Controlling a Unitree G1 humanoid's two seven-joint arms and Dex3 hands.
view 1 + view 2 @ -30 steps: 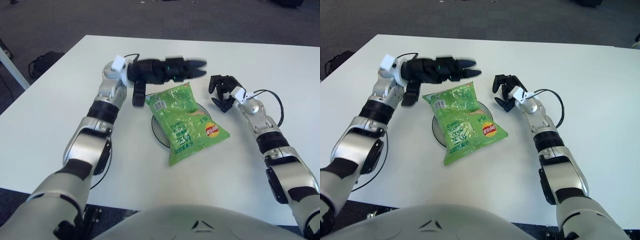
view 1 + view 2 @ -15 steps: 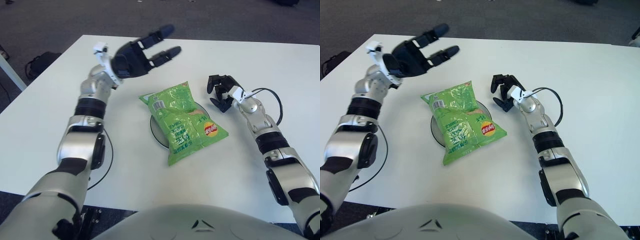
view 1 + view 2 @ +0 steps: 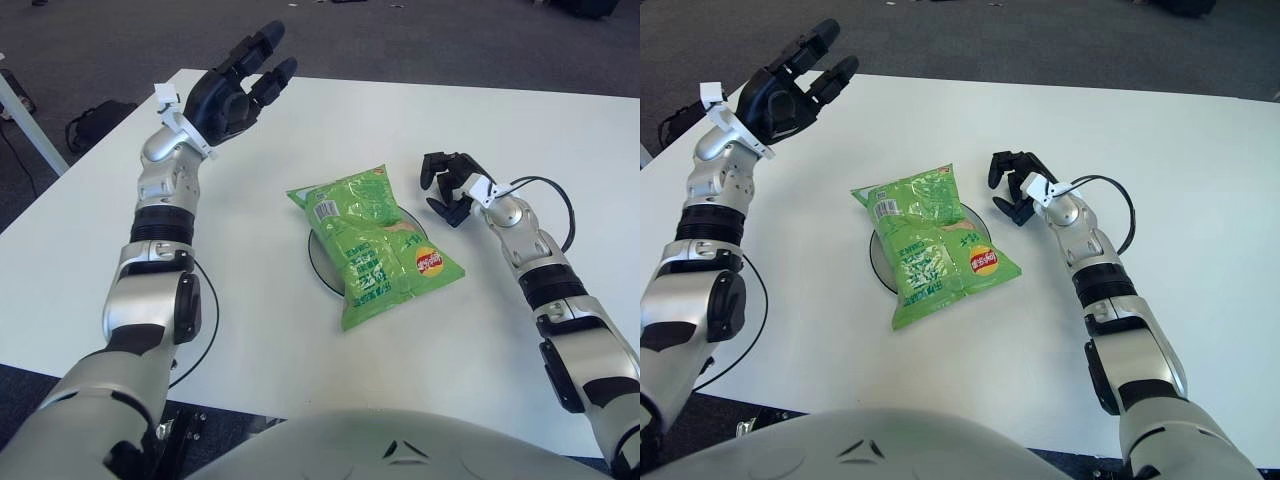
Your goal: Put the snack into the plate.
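left robot hand (image 3: 232, 88): raised above the far-left part of the tabletop (image 3: 90, 270), palm turned up and in, fingers spread and extended, holding nothing; well apart from everything else, up and left of the snack bag.
right robot hand (image 3: 449, 186): low over the tabletop, fingers curled in, gripping nothing; whether it touches the surface, cannot tell.
snack (image 3: 373, 243): green chip bag, lies flat between the two robot hands, much nearer the right robot hand; its top edge is just left of that hand's curled fingers, not touching them. White label patch near the top-left corner, round red-yellow logo near the lower-right edge.
plate (image 3: 316, 258): round, white with dark rim, under the middle of the snack; only arcs of the rim show at the bag's left and right sides. Sits down and left of the right robot hand, well down and right of the left robot hand.
snack vs plate: bag rests on the plate, overhangs it at top and bottom, lower end reaches onto the tabletop toward the robot body.
cable, right side (image 3: 560, 205): thin black loop from the right wrist, lying on the tabletop just right of the right robot hand.
cable, left side (image 3: 208, 330): black loop beside the left forearm, near the tabletop's front edge.
floor (image 3: 420, 40): dark grey carpet beyond the far edge.
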